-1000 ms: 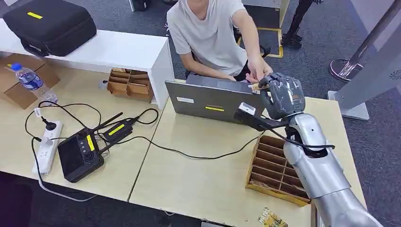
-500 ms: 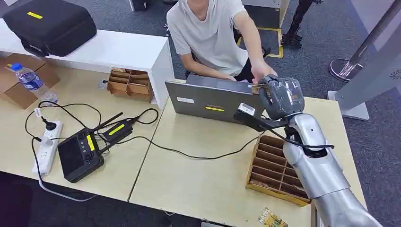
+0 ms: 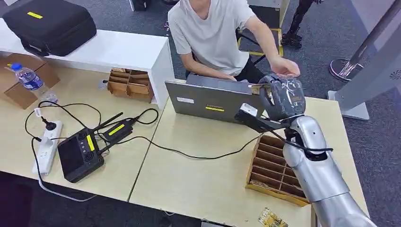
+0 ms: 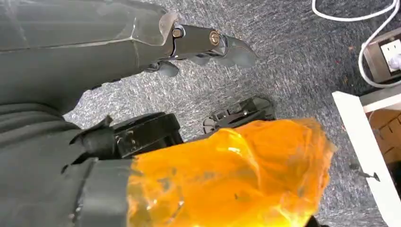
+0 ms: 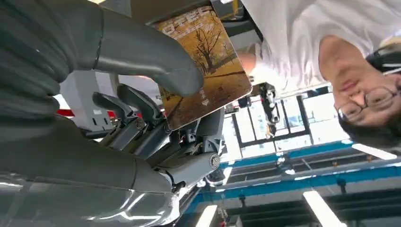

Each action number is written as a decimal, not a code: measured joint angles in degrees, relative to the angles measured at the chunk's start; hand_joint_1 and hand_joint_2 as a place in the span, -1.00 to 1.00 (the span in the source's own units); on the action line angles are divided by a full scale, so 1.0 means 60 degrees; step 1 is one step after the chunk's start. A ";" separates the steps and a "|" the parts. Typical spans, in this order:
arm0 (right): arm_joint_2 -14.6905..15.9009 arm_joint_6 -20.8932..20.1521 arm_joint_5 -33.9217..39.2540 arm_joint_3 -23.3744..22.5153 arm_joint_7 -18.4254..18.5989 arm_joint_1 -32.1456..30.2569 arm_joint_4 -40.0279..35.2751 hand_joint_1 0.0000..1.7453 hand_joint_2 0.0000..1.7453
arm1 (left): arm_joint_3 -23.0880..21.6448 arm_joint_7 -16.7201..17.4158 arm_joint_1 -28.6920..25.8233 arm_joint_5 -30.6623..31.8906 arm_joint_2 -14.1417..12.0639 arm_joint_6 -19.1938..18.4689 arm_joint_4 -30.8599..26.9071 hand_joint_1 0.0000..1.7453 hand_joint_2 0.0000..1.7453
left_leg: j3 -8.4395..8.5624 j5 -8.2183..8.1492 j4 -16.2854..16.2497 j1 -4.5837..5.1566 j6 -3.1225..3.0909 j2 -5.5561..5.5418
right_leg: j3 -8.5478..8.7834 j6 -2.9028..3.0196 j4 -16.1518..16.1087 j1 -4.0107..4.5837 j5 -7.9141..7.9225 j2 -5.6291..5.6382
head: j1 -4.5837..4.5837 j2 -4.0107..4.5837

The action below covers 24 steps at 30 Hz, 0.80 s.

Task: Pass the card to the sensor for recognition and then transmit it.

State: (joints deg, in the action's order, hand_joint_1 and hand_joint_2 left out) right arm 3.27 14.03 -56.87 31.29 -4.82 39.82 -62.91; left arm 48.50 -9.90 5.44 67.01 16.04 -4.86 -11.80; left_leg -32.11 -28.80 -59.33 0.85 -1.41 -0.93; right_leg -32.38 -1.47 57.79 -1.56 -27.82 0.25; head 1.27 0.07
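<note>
My right hand (image 3: 283,97) is raised over the far right of the table, just behind the laptop's lid. It pinches a card (image 5: 208,61) printed with a golden autumn tree, thumb (image 5: 156,56) on its face and fingers behind. In the head view only the card's edge (image 3: 257,88) sticks out of the hand towards the person. The person in a white shirt (image 3: 213,33) sits across the table, one hand (image 3: 283,70) hovering palm down just beyond my hand, not touching the card. My left hand (image 4: 208,42) hangs over grey carpet, fingers loosely extended and holding nothing.
A grey laptop (image 3: 213,100) stands in front of the person. A wooden divider box (image 3: 274,168) lies under my right forearm, and another card (image 3: 272,218) sits at the front edge. A black controller (image 3: 80,153), cables and a power strip (image 3: 47,146) occupy the left.
The person's hand, which was at the card by my right hand, has lifted off and drawn back to the right. My right hand stays nearly in place with the card.
</note>
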 joint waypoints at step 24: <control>0.2751 0.0619 -0.0826 -0.2577 -0.0209 -0.3617 -0.4108 1.00 1.00 | 0.0452 -0.0226 -0.0266 -0.0430 -0.0386 -0.0148 0.0004 -1.00 -1.00 | -0.0014 -0.0018 -0.0004 0.0003 -0.0014 0.0004 | -0.0009 -0.0002 -0.0023 0.0000 0.0000 -0.0004 | 0.0000 0.0000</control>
State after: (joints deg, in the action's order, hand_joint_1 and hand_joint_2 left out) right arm 19.78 17.75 -61.83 15.83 -6.08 18.11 -87.56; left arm 51.21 -11.26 3.84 64.43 13.73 -5.75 -11.78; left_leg -32.19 -28.91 -59.36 0.87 -1.50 -0.91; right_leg -32.44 -1.48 57.66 -1.56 -27.83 0.23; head 1.27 0.07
